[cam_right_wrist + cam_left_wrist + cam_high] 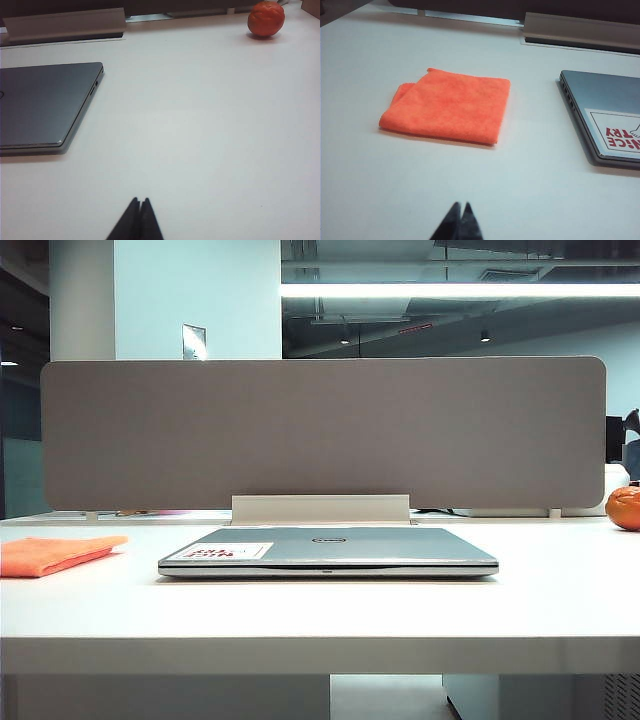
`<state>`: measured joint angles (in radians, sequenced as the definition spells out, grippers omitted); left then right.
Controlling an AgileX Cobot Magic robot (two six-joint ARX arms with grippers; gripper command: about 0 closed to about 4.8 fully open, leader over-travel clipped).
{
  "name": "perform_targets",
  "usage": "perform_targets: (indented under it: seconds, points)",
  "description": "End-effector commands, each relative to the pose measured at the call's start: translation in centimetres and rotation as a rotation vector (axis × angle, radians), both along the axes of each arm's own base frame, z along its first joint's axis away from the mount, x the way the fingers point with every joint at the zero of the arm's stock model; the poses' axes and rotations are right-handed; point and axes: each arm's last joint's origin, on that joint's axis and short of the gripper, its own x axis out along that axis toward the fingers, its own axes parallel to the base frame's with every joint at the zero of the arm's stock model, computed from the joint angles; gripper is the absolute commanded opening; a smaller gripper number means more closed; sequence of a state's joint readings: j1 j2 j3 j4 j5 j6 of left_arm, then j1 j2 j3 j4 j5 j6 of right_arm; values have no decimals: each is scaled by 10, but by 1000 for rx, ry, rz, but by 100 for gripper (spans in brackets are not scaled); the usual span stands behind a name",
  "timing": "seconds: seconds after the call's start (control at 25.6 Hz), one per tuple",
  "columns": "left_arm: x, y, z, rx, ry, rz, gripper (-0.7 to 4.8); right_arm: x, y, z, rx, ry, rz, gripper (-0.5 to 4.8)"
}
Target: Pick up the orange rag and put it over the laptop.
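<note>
On smooth white table, soft folded orange rag, flat silver laptop, left hand, right hand closed, empty

White table — orange rag, closed laptop, orange ball.

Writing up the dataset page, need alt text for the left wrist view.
A folded orange rag lies flat on a white table, apart from a closed silver laptop whose lid carries a white sticker with red print. The left gripper, jaws shut and empty, shows at the near edge, short of the rag.
</note>
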<state>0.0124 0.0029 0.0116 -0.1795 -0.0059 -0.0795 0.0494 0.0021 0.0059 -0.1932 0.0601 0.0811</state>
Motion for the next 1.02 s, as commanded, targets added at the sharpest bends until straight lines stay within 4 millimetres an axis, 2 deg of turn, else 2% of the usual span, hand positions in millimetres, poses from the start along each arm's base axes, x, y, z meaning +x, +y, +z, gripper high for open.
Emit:
perform_targets:
  seconds: [0.04, 0.74, 1.02]
  points:
    - [0, 0, -1, -4, 1, -4, -6, 0, 0, 0, -3, -11, -1, -5]
    - [0, 0, -1, -12, 6, -20, -6, 0, 0, 0, -3, -11, -1, -5]
    - [-1, 0, 8, -92, -20, -8, -6, 0, 1, -1, 6, -8, 43, -5]
